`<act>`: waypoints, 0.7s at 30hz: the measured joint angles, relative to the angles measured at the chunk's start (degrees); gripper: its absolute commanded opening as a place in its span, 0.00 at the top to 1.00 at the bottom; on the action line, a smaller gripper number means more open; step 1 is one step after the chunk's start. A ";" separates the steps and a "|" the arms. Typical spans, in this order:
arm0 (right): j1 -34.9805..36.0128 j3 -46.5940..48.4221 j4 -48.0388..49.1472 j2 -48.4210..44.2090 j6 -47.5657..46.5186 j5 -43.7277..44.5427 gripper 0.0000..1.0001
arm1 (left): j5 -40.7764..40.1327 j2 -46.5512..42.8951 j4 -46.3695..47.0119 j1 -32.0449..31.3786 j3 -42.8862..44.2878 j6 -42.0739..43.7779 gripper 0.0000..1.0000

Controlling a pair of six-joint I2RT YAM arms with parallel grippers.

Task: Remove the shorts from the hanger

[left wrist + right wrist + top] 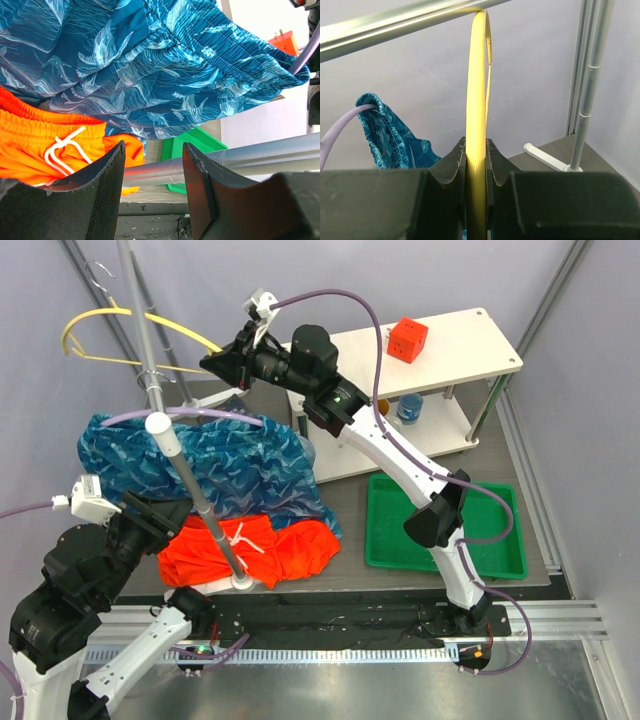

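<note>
Top view: The blue shorts (215,465) hang on the rack at 9 o'clock. They overlap the orange shorts (275,550) at 7 o'clock. The yellow hanger (110,330) hangs at 11 o'clock, apart from both pairs.

Left wrist view: The left pincer (152,155) stands with jaws apart, holding nothing. The orange shorts and their white drawstring (62,147) sit at 9 o'clock. The blue shorts span 12 o'clock.

Right wrist view: The right pincer (476,150) is clamped on the yellow hanger, which rises to the rail (395,22) at 12 o'clock. The blue shorts show at 8 o'clock.
</note>
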 measured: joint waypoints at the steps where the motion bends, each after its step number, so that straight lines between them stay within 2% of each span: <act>1: 0.00 0.00 0.02 0.04 0.13 0.46 0.99 | -0.02 0.00 0.02 0.00 0.00 0.33 0.51; 13: -1.20 -0.66 0.57 0.07 3.93 2.36 0.99 | -0.26 0.28 0.04 0.00 -0.46 0.04 0.51; 21: -3.48 -1.20 0.72 0.07 6.51 0.46 0.99 | -0.74 0.22 0.22 0.00 -0.72 -0.50 0.53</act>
